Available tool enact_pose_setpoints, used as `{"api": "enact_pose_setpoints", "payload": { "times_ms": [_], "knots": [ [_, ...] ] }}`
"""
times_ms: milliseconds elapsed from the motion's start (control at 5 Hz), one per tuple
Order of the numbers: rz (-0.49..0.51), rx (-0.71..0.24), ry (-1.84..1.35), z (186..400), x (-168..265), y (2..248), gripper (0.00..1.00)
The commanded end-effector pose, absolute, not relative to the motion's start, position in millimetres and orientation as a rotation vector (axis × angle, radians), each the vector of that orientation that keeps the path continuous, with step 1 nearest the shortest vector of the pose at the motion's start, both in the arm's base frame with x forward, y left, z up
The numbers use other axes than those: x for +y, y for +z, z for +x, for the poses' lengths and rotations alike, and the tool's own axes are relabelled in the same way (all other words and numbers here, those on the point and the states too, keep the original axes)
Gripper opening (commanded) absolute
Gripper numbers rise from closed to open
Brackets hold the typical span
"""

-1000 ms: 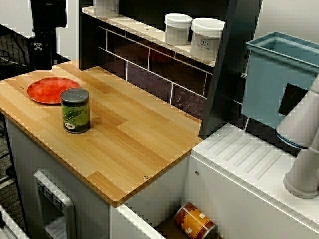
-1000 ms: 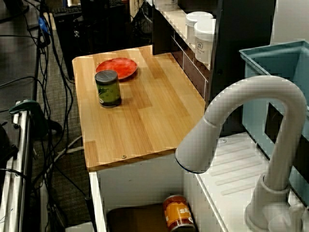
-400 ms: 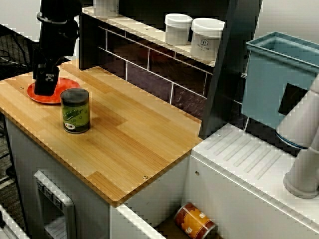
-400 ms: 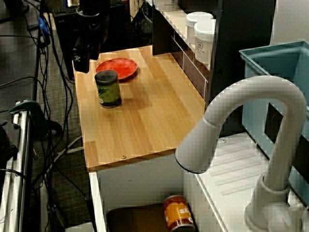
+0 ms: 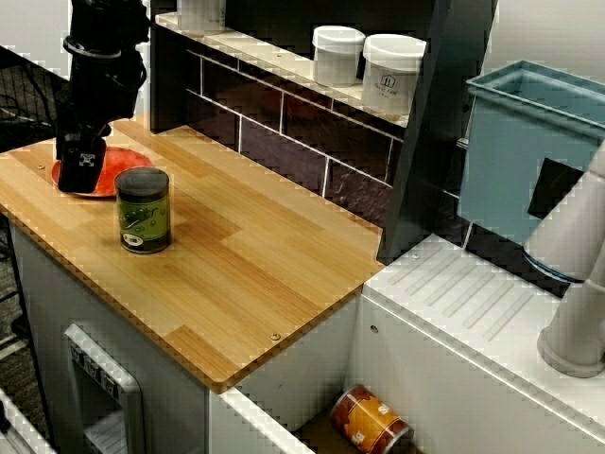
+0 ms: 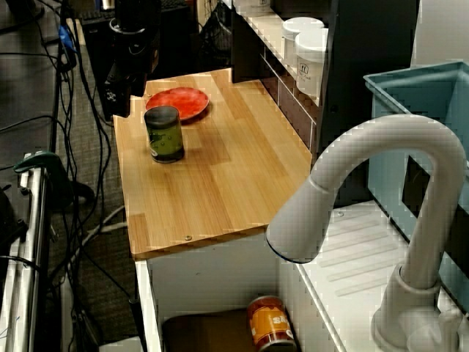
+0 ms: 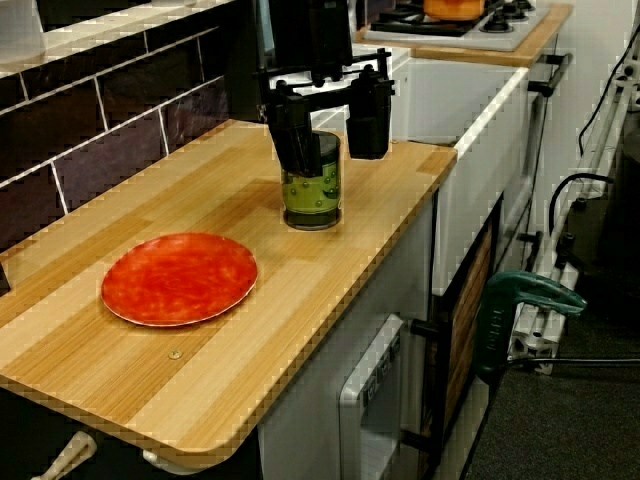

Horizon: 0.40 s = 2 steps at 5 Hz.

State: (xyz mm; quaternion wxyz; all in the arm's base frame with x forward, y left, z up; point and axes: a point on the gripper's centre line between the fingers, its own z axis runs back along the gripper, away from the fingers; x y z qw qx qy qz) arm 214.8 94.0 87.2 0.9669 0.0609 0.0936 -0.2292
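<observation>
My gripper (image 7: 332, 125) is open, its two black fingers (image 7: 295, 135) spread apart with nothing between them. From the end opposite the sink, a dark green can (image 7: 312, 185) stands upright on the wooden counter (image 7: 240, 340) just beyond the fingers, and a red plate (image 7: 180, 278) lies nearer the camera. From the counter's front, the gripper (image 5: 80, 175) hangs over the left part of the red plate (image 5: 121, 163), a little left of and behind the green can (image 5: 143, 210). From the sink end, the gripper (image 6: 116, 106) is at the counter's far left corner beside the plate (image 6: 179, 103) and can (image 6: 163, 134).
Two white jars (image 5: 337, 55) (image 5: 392, 74) stand on the shelf above the dark tiled wall. A blue bin (image 5: 529, 151) and a white faucet (image 6: 366, 198) are at the right. An orange can (image 5: 371, 419) lies in the sink below. Cables cover the floor (image 6: 66, 183).
One second ago the arm was off the counter at the upper left. It came down over the red plate and has since shifted slightly left toward the counter's end.
</observation>
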Motion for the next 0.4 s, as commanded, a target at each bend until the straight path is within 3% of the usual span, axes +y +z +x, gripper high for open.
{"api": "enact_pose_setpoints", "payload": {
  "times_ms": [0, 200],
  "knots": [
    [0.170, 0.159, -0.437, 206.7, 103.7, 91.4, 1.00],
    [0.191, 0.156, -0.437, 208.3, 106.0, 87.6, 1.00]
  ]
}}
